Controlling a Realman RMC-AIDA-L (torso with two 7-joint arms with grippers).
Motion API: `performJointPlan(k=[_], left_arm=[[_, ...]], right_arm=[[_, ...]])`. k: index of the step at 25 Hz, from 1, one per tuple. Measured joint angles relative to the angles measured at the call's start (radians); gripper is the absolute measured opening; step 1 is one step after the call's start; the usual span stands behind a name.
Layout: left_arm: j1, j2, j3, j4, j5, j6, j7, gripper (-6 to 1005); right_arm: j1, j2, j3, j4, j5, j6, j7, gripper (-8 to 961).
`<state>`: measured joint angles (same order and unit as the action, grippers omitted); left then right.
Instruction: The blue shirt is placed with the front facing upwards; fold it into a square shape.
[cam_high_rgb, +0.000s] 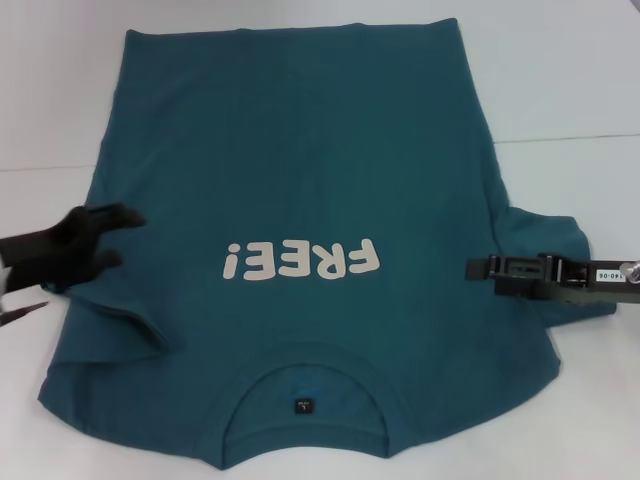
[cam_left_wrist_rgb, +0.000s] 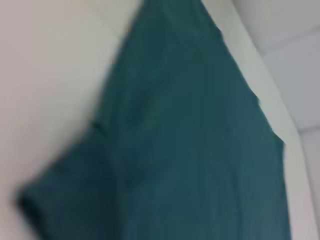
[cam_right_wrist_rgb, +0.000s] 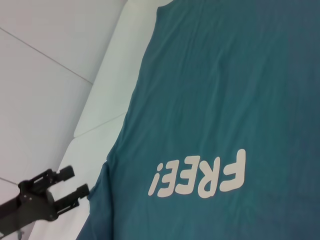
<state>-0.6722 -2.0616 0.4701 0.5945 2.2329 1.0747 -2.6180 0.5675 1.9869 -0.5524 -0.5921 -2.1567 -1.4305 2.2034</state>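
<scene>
- Fingers of the black left gripper (cam_high_rgb: 112, 240) stand parted at the left sleeve, near the cloth; whether they touch it is hard to tell.
- Large teal-blue cotton short-sleeved shirt (cam_high_rgb: 300, 150) lies front up on the white table (cam_high_rgb: 560, 80), collar toward the robot, body flat and unfolded; the left sleeve is already folded in.
- White chest lettering (cam_high_rgb: 300, 262) reads "FREE!"; the dark neck label (cam_high_rgb: 302, 405) is unreadable.
- Black right gripper (cam_high_rgb: 480, 268) rests at the right sleeve, finger state unclear.
</scene>
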Motion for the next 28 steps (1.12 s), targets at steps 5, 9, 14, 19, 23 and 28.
performJointPlan(k=[5, 9, 14, 19, 23, 28], left_arm=[[0.050, 0.015, -0.004, 0.002, 0.000, -0.037, -0.045, 686], [0.065, 0.022, -0.002, -0.004, 0.007, -0.076, -0.065, 686], [0.073, 0.026, 0.001, -0.019, 0.011, -0.117, -0.071, 685], [0.079, 0.026, 0.001, -0.022, 0.019, -0.126, -0.076, 685], [0.083, 0.034, 0.002, -0.052, 0.021, -0.132, -0.078, 685], [0.074, 0.037, 0.002, -0.069, 0.022, -0.136, -0.073, 685]], right_arm=[[0.000, 0.000, 0.006, 0.000, 0.000, 0.000, 0.000, 908], [0.000, -0.001, 0.006, 0.000, 0.000, 0.000, -0.001, 908], [0.000, -0.001, 0.006, 0.000, 0.000, -0.001, -0.001, 908], [-0.001, 0.000, 0.006, 0.000, 0.000, -0.001, -0.001, 908], [-0.001, -0.001, 0.007, 0.000, 0.000, -0.001, -0.001, 908], [0.000, -0.001, 0.008, 0.000, 0.000, -0.001, -0.001, 908]])
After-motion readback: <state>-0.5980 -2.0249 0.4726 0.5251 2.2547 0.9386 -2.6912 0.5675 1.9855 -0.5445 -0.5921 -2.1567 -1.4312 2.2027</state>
